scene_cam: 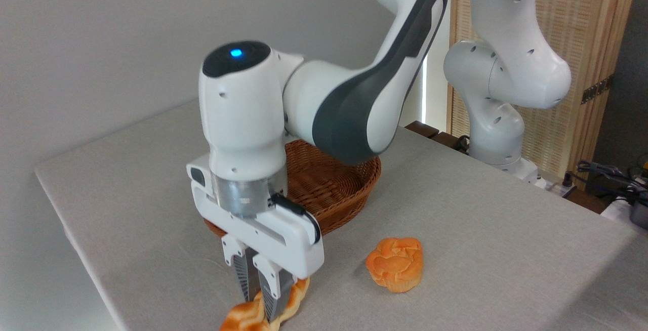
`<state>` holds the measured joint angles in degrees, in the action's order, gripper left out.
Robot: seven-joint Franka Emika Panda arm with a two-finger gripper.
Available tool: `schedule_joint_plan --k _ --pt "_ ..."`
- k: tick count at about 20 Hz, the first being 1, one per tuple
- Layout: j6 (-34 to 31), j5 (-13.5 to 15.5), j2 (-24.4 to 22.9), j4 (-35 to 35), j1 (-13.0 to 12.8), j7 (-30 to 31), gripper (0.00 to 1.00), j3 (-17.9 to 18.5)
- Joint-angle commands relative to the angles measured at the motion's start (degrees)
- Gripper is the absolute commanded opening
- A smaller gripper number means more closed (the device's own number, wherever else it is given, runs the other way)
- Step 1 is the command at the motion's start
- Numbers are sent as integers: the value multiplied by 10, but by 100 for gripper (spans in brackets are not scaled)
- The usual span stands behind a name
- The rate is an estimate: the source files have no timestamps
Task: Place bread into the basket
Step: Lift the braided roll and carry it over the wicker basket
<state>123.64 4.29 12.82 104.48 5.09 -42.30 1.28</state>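
The bread (243,317), a golden braided loaf with browned patches, is at the bottom edge of the view, near the table's front edge. My gripper (259,306) is shut on the bread near its middle and the loaf looks lifted slightly, tilted with its right end up. The brown wicker basket (349,189) sits behind the gripper, partly hidden by the arm's wrist.
A round orange muffin-like bun (395,263) lies on the grey table (481,230) to the right of the gripper. The arm's base (498,138) stands at the back right, before a wooden slatted screen. The table's left edge runs close to the gripper.
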Motion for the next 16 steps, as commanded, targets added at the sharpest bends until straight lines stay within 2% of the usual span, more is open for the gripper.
schedule_joint_plan --k 1,4,7,10,11,13,14,16 --pt "-60 12 -43 -19 0 -3 29 3" --pt "-127 56 -113 -27 1 -9 33 6" --pt "-243 54 -182 -24 -11 -50 38 0" --pt "-321 49 -203 -6 -56 -53 39 -10" --pt "-321 42 -202 8 -73 -54 49 -15" --pt "-294 -5 -192 29 -120 -50 49 -20" --pt "-271 -27 -184 45 -133 -47 49 -25" --pt "-238 -39 -177 66 -138 -46 52 -38"
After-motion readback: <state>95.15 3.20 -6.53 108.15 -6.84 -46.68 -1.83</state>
